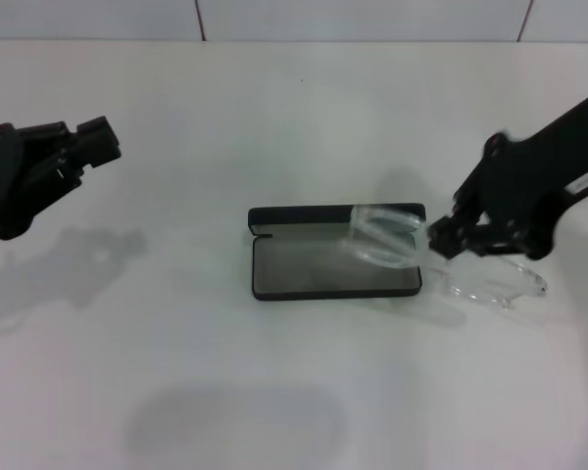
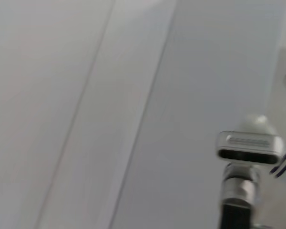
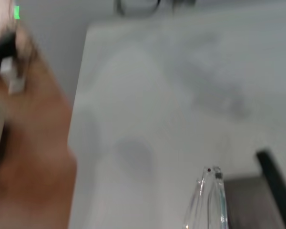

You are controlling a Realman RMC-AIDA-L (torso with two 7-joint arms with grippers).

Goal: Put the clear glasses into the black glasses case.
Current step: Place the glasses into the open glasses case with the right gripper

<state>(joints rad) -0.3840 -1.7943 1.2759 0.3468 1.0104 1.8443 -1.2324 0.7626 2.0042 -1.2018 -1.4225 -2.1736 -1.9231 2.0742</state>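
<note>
**Glasses over case's right end, not yet in**

The clear glasses [image 1: 387, 233] are hanging right of centre in the head view, one half over the right end of the open black glasses case [image 1: 314, 269], w/ the other half trailing out past the case edge toward the table [image 1: 274, 127]. The right gripper [image 1: 443, 238] is pinching them near the middle, fingers closed on the frame. Step in hand: carrying/placing. Next move likely needs shifting them left & lowering flat into the grey lining. The left gripper [image 1: 96, 145] is idling at upper left; its fingers are closed.
</note>
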